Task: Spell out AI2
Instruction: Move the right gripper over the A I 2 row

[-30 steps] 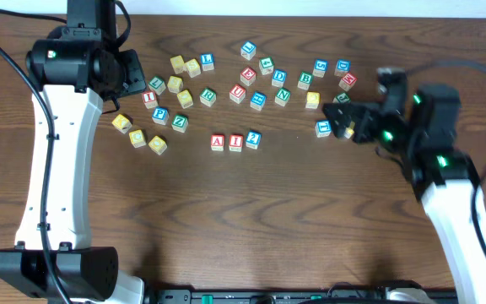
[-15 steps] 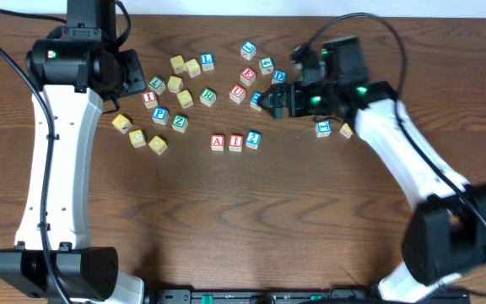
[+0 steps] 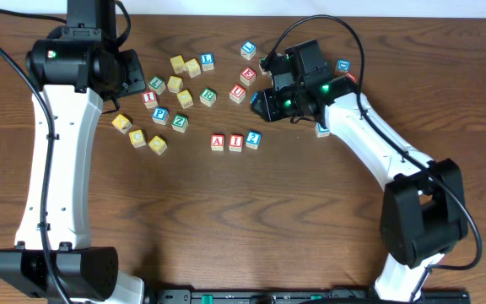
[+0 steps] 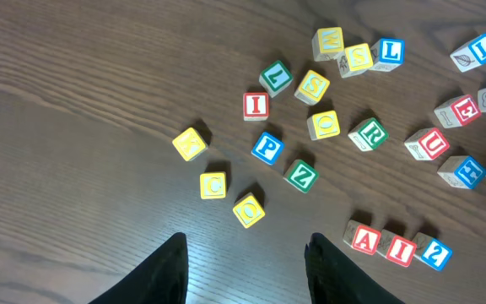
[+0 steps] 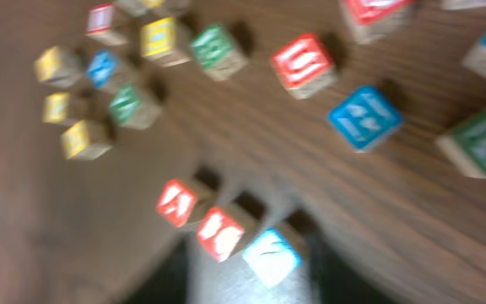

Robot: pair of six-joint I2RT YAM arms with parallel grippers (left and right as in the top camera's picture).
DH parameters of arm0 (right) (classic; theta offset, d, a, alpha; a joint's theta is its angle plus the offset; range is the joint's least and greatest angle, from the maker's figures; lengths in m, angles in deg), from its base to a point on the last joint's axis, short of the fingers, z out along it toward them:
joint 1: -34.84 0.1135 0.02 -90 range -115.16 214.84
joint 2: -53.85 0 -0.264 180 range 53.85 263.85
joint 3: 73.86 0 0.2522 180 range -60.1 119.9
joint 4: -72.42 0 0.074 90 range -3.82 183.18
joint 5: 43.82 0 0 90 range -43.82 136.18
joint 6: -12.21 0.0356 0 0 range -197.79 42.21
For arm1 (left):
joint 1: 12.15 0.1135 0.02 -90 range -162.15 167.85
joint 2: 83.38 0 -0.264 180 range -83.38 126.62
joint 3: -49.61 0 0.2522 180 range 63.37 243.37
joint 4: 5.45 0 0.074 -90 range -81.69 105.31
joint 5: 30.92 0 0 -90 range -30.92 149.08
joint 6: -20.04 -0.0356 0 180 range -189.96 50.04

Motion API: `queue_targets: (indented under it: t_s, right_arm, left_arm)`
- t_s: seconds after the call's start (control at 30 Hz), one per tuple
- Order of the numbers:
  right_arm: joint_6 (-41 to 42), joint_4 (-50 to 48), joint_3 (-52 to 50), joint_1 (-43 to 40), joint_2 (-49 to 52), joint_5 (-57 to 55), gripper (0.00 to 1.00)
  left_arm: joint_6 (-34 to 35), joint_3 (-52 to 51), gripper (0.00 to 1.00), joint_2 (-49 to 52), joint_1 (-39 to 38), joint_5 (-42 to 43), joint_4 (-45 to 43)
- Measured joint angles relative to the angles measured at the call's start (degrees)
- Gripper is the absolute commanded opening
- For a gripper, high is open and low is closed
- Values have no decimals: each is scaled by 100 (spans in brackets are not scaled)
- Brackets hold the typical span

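Three cubes stand in a row reading A (image 3: 218, 142), I (image 3: 235, 142), 2 (image 3: 253, 139) on the brown table. The left wrist view has the A (image 4: 365, 240), I (image 4: 400, 249) and 2 (image 4: 434, 252) at lower right, to the right of my left gripper (image 4: 247, 274), which is open and empty. In the overhead view that left gripper (image 3: 132, 74) hangs high at the back left. My right gripper (image 3: 260, 103) hovers behind the row. Its blurred wrist view shows the A (image 5: 176, 203), I (image 5: 219, 233) and 2 (image 5: 270, 257) just ahead of the right gripper (image 5: 247, 287), whose dark fingers stand apart and empty.
Loose letter cubes lie behind the row: yellow ones (image 3: 137, 138) at the left, a red U (image 3: 238, 93), a green R (image 3: 207, 97), a blue P (image 3: 160, 116). My right arm (image 3: 369, 135) crosses the right-hand cluster and hides some cubes.
My right arm has swung from the table's right side leftward over the scattered cubes, to just behind the row. The left arm and the three cubes have not moved.
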Motion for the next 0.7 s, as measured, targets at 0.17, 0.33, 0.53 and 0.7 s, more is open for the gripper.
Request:
queue_targets:
  t_s: [0.17,0.33,0.53,0.7]
  right_arm:
    - [544,-166,44,109,398,-883,1]
    - [973,-256,44,251,907,-1169,1]
    - [1211,-385,44,295,1239,-1244,1]
    - [988,-490,50,326,1263,-1016,1]
  left_arm:
    - [0,0,45,0,0,0,0]
    - [0,0,45,0,0,0,0]
    - [0,0,45,0,-2,0,0]
    - [0,0,45,0,0,0,0]
